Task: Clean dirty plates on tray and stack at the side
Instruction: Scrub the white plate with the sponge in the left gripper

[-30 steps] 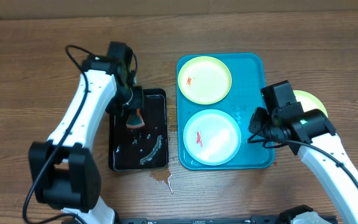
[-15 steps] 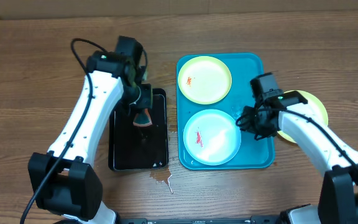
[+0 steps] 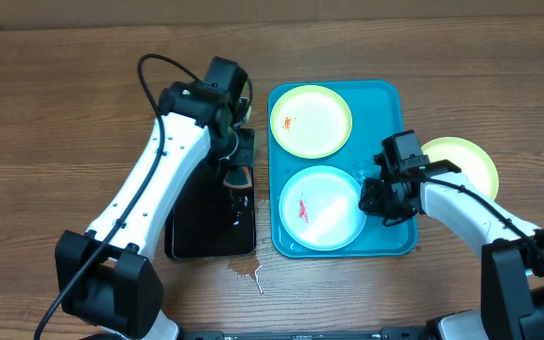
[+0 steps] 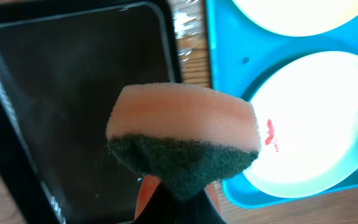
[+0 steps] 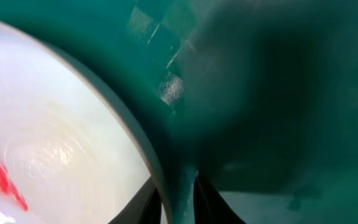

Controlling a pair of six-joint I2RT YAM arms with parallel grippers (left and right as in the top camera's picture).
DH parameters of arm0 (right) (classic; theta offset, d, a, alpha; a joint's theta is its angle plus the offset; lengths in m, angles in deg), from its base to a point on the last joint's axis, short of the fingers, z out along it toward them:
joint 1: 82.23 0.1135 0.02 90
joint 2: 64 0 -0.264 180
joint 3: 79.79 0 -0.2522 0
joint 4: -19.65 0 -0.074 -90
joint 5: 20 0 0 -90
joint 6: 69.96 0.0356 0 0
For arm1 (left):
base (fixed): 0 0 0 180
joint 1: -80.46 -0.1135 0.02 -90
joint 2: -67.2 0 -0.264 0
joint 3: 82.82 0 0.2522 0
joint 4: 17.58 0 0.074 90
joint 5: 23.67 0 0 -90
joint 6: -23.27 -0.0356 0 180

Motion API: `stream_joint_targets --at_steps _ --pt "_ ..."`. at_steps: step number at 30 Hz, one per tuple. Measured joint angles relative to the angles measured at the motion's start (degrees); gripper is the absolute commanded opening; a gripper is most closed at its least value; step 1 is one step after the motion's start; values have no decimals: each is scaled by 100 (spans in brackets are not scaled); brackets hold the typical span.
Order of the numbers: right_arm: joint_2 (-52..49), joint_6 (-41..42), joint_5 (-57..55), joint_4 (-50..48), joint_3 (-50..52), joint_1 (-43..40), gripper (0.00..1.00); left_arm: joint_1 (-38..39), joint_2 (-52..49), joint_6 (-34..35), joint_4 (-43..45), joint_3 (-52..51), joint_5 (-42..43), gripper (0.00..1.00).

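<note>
1. The right gripper (image 5: 179, 200) is closing its 2 dark fingers on the right rim of the light blue plate (image 3: 321, 208); the rim runs up between them in the right wrist view.
2. The left gripper (image 4: 176, 194) is clamped on a sponge (image 4: 182, 140), peach foam above and dark green scouring pad below.
3. The sponge hangs over the right edge of the black tray (image 3: 192, 227), close to the gap beside the turquoise tray (image 3: 385, 104).
4. The light blue plate lies flat in the near half of the turquoise tray and carries a red smear (image 3: 301, 208) left of its middle.
5. A yellow-green plate (image 3: 311, 120) lies in the far half of the same tray, with a small red-orange mark (image 3: 288, 122) near its left side.
6. A second yellow-green plate (image 3: 466, 161) rests on the table just right of the turquoise tray, partly hidden by the right arm.
7. The black tray's floor looks wet and glossy.
8. The table (image 3: 55, 113) is brown wood grain, with a small puddle (image 3: 248, 274) near the black tray's front right corner.
9. Of the room, only a pale tan band (image 3: 272, 9) shows along the far edge.
</note>
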Motion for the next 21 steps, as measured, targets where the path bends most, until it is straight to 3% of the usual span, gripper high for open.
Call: stream_joint_targets --at_steps 4,14,21 --pt "0 48 -57 -151 55 46 7 238 0 173 219 0 74 4" --pt "0 310 -170 -208 55 48 6 1156 -87 800 1134 -7 367 4" --pt "0 352 -175 -192 55 48 6 1716 -1075 1128 1635 -11 678 4"
